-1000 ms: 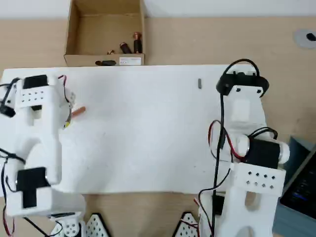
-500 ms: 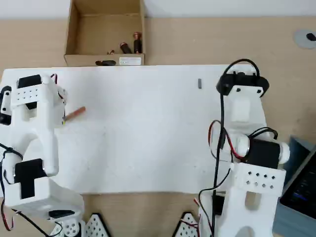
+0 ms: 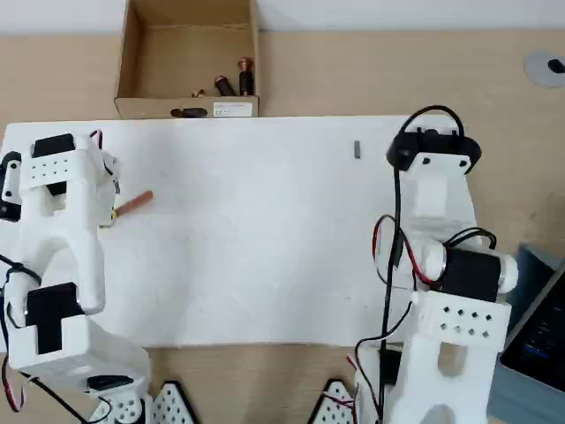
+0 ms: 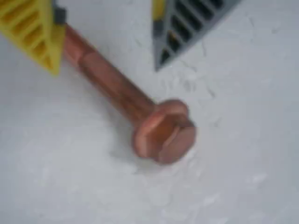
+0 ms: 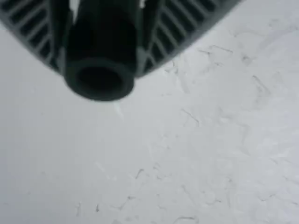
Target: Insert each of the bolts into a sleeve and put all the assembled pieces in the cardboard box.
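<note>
Bolt (image 4: 121, 89) lies flat on white mat (image 3: 265, 247), left side of the high view. More of its shank shows now that the left arm has shifted toward the left edge. Not grasped yet, so insertion looks pending. Left gripper (image 4: 105, 66) gapes wide and empty: shank end by yellow finger (image 4: 32, 32), head well clear. Right gripper (image 5: 100, 70) clamps sleeve (image 5: 99, 81).

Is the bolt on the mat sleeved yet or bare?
Bare. The copper bolt lies flat on the white mat, shaft and hex head uncovered; the black sleeve is in the right gripper.
</note>
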`<state>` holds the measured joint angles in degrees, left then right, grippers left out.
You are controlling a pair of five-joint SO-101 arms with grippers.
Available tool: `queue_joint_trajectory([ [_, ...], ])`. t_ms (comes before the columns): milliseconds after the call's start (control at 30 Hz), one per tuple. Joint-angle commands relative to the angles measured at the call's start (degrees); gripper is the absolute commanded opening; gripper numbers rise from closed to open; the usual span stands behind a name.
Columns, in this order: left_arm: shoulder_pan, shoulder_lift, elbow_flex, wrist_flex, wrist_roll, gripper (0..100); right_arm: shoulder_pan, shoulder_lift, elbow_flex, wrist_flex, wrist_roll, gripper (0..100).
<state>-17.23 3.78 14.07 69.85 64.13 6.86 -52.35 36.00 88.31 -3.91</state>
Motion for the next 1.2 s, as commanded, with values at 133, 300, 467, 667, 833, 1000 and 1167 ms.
queue_joint_trajectory([
  [133, -0.26, -0.22, 1.14, -0.79, 0.26, 14, 0.57, -1.45, 0.04, -0.79, -0.09, 0.9],
  [300, -0.18, -0.22, 4.48, -3.78, 0.26, 14, 0.57, -1.45, -0.13, -0.79, -0.09, 0.9],
  [467, -0.35, -0.22, 7.03, -6.68, 0.26, 14, 0.57, -1.54, -0.22, -0.79, -0.09, 0.9],
  [667, -0.44, -0.22, 10.37, -11.78, 0.09, 14, 0.57, -1.54, -0.22, -0.79, -0.09, 0.9],
  [833, -0.26, -0.13, 12.48, -12.66, 0.09, 14, 0.57, -1.54, -0.22, -0.79, 0.00, 0.9],
  [1000, -0.53, -0.13, 14.15, -13.36, 0.18, 14, 0.57, -1.54, -0.22, -0.79, 0.00, 0.9],
  [1167, -0.53, -0.13, 16.00, -15.56, 0.18, 12, 0.57, -1.63, -0.31, -0.79, 0.00, 0.9],
])
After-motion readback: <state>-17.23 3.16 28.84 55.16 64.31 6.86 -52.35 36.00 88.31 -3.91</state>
